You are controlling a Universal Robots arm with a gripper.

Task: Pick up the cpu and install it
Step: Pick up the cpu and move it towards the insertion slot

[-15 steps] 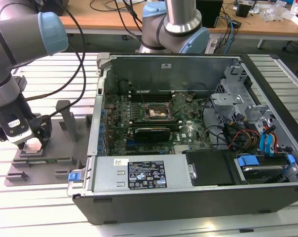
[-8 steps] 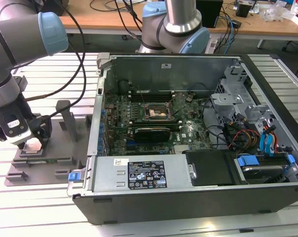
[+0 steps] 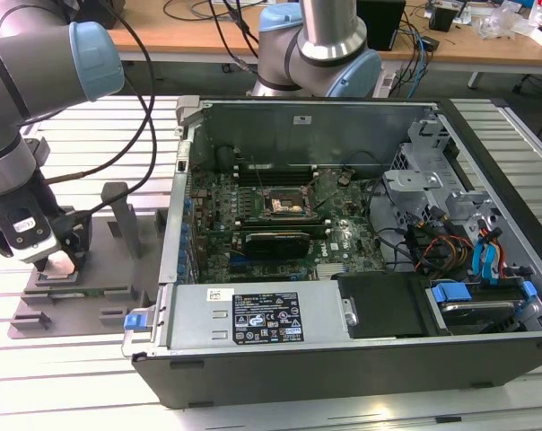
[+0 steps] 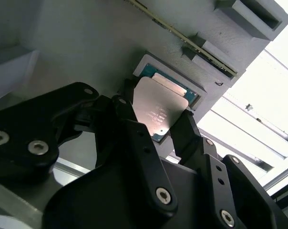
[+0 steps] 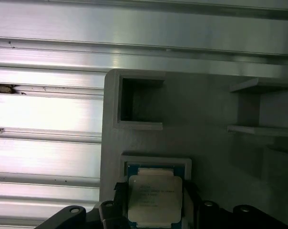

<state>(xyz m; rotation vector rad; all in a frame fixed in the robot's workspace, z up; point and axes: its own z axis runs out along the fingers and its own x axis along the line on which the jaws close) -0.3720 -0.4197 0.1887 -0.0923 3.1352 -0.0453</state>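
Observation:
The cpu (image 4: pixel 159 102) is a flat square chip with a pale silver top; it lies at a shallow square recess in the grey fixture plate (image 4: pixel 87 43). In both wrist views my gripper (image 4: pixel 157 119) straddles it, with a black finger (image 4: pixel 129 114) against each of two opposite edges. I cannot tell whether the chip rests in the recess or is just clear of it. The cpu (image 5: pixel 154 193) sits between the fingertips of the gripper (image 5: pixel 153 202). In the exterior view the gripper (image 3: pixel 57 259) is low over the fixture plate (image 3: pixel 100 301), far to the left of the motherboard socket (image 3: pixel 287 205).
An open computer case (image 3: pixel 343 359) fills the middle and the exterior view's right, its left wall standing between the plate and the board. Upright posts (image 3: pixel 118 211) rise from the fixture plate. A second arm's base (image 3: pixel 320 45) stands behind the case. Cables hang at the back.

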